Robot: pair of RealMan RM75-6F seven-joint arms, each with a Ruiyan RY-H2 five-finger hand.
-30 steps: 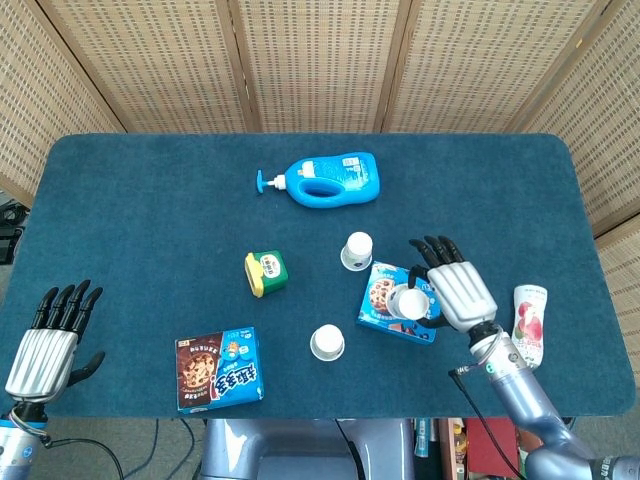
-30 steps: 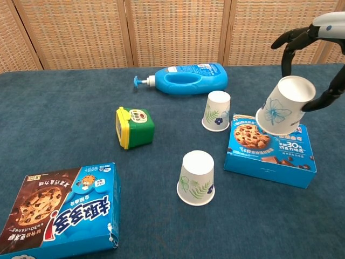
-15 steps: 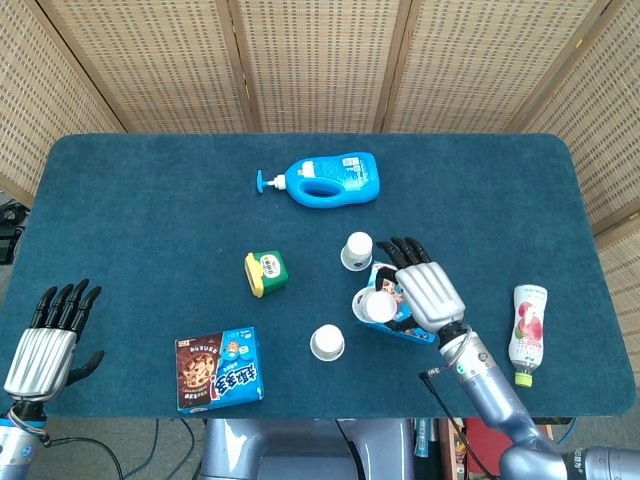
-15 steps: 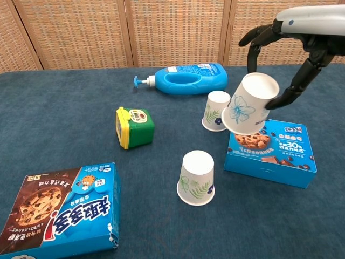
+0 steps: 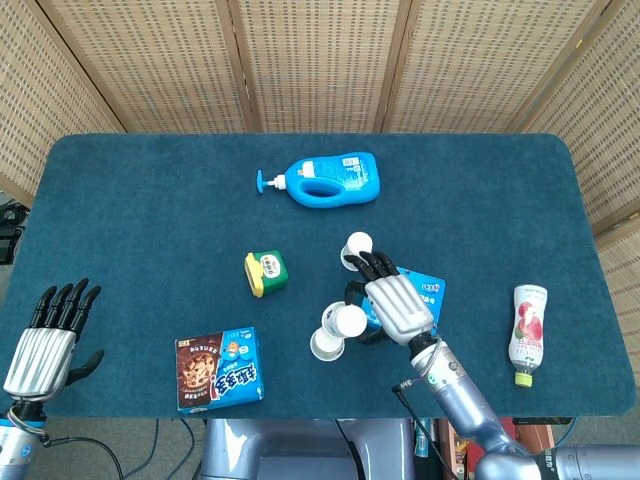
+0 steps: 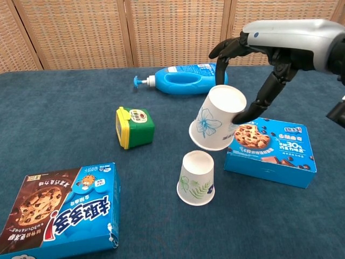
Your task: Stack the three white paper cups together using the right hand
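Head view: the right hand (image 5: pixel 398 308) has moved left over the cookie box (image 5: pixel 425 292) and now holds its paper cup (image 5: pixel 349 321) just above the near cup (image 5: pixel 326 343) standing upside down on the worktop (image 5: pixel 150 200). The far cup (image 5: pixel 357 245) peeks out beyond the fingers. The left hand (image 5: pixel 45 345) rests unchanged, fingers apart, holding nothing.

Chest view: the held cup (image 6: pixel 216 117), tilted, is pinched between the fingers (image 6: pixel 253 110), left of where it hung before, over the near cup (image 6: pixel 196 177).
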